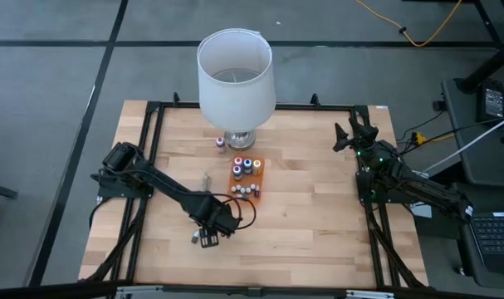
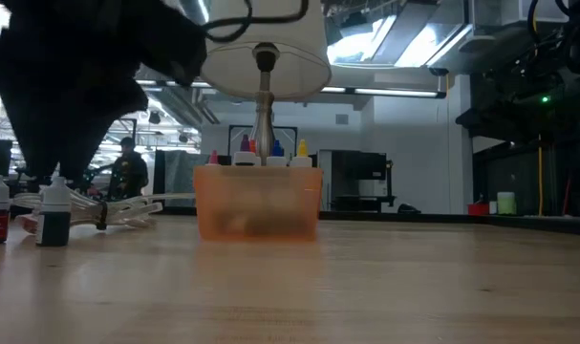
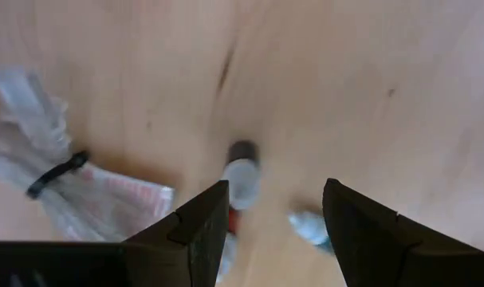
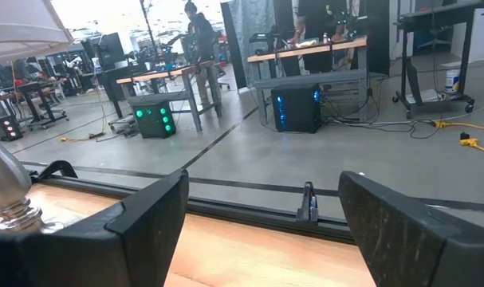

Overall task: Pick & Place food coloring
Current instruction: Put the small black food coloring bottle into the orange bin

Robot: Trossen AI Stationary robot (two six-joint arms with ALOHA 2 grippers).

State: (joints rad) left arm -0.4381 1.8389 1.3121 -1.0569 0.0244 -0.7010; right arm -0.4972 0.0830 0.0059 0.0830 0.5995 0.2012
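Even overhead light brightens the pale wooden counter [image 1: 318, 216]; ceiling panels glare in the low view; the left wrist view is motion-blurred.

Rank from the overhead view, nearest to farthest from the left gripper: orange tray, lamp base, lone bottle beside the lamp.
From the left gripper:
1. Orange tray, mid-table, nearest.
2. Lamp base, behind the tray.
3. Lone bottle, beside the base; too close to call against the base.
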